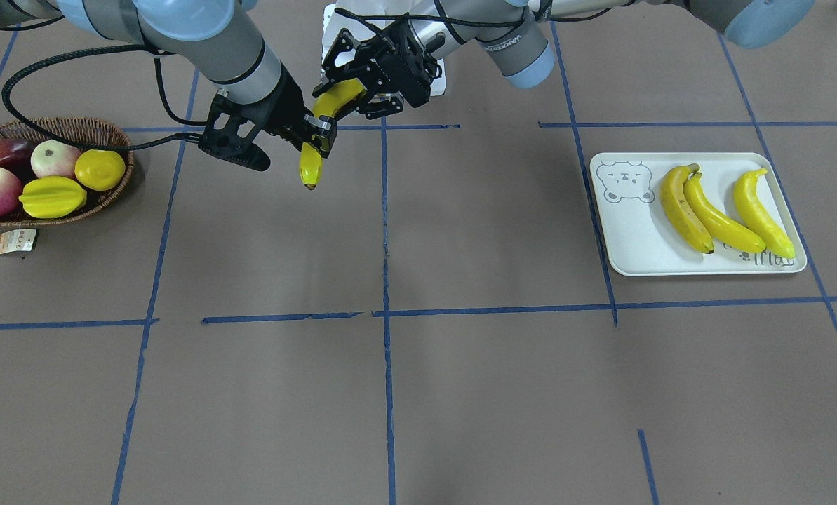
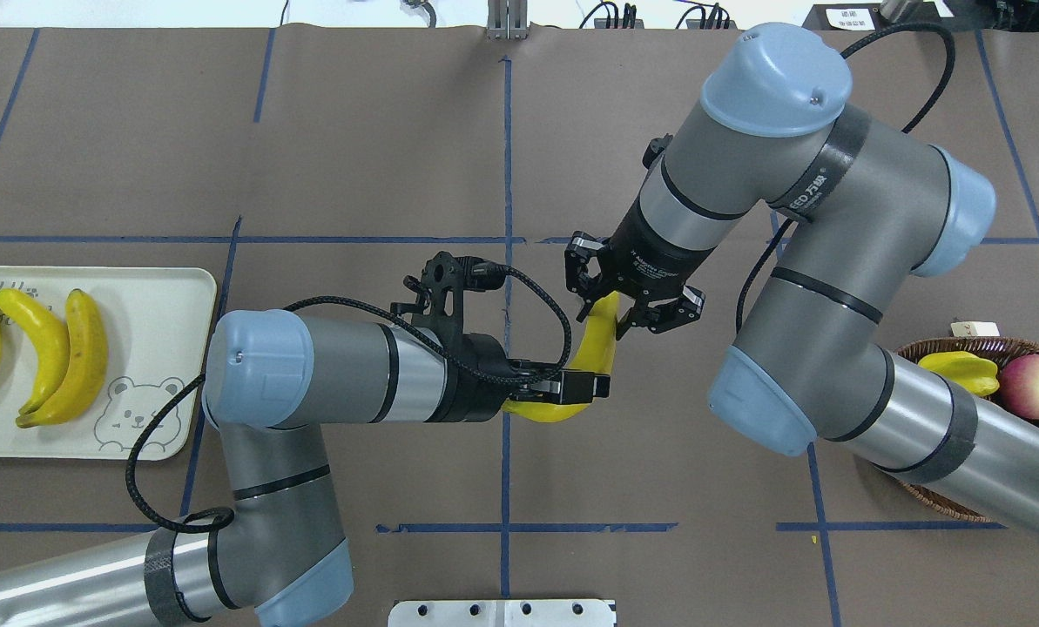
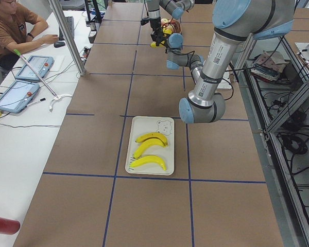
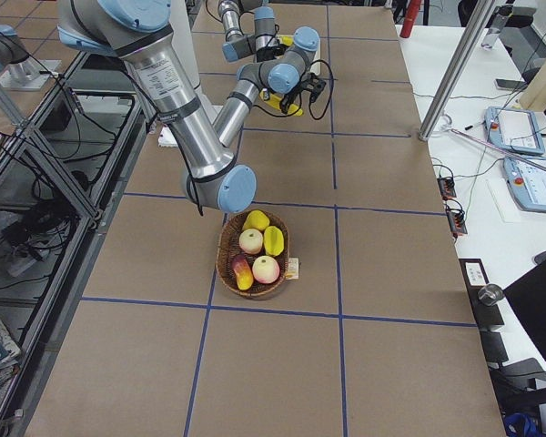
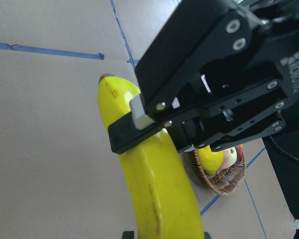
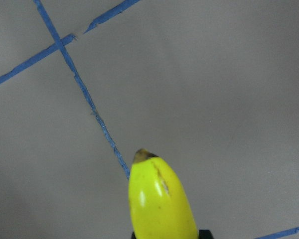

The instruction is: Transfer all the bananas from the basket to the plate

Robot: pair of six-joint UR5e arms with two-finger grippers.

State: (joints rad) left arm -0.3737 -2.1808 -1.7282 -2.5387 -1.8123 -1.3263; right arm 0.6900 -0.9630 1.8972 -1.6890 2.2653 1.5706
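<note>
Yellow banana [image 1: 311, 165] midair: right pincer [image 1: 318, 133] clamped low, left pincer [image 1: 342, 92] clamped high, arms meeting mid-table.

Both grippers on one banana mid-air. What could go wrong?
The right gripper and left gripper both clamp the banana over the table: if either pulls away before the other opens, it may twist or drop.
The plate holds three bananas; free room is at its bear-print end, so a careless placement could land on them.

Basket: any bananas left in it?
Cleared: the basket holds only other fruit. Three bananas lie on the plate; the fourth banana is held mid-air by the right claw and left claw.
</note>
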